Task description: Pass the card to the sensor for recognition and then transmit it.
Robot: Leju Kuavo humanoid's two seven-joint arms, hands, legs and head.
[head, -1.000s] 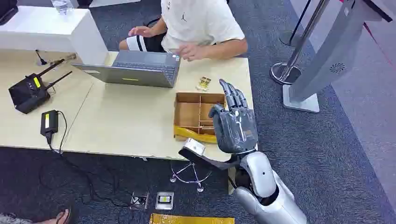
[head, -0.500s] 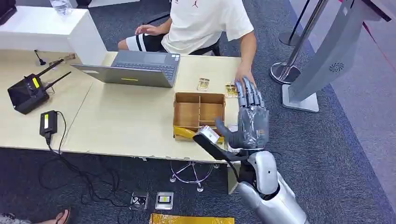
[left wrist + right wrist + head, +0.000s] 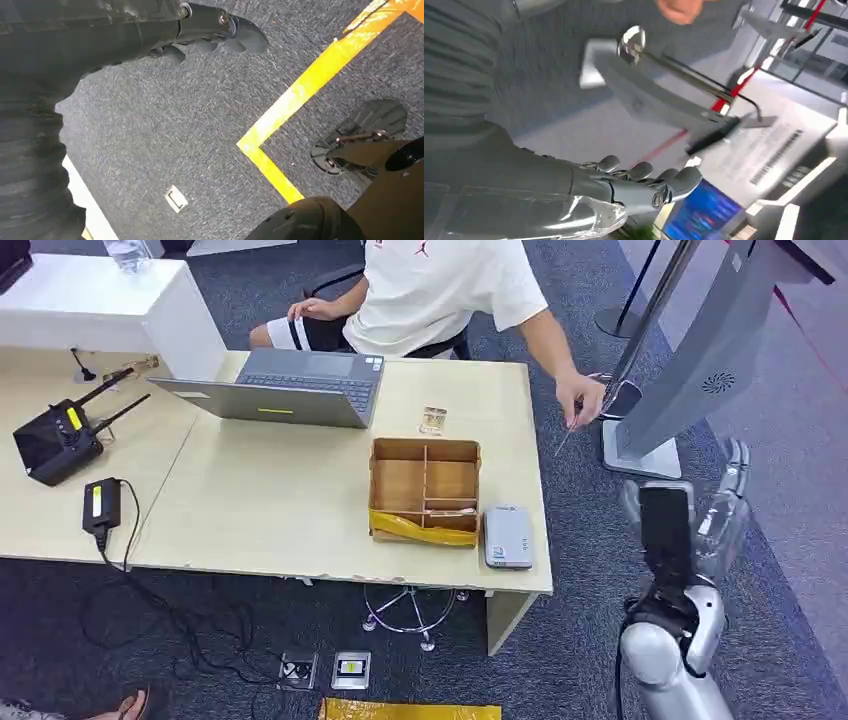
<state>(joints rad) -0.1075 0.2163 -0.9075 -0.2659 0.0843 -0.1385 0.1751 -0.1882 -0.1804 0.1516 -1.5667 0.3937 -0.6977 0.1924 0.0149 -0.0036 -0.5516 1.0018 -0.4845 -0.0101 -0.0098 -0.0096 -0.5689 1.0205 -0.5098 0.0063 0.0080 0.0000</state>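
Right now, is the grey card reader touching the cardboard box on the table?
Apart. The head view shows a thin strip of bare table between the card reader and the cardboard box.

We can read almost nothing here. A small red jumping-figure logo sits on the white T-shirt (image 3: 440, 290) of the person seated behind the laptop (image 3: 290, 388). Printed lines on the white panel (image 3: 769, 150) above the blue screen (image 3: 704, 212) are too blurred to read.
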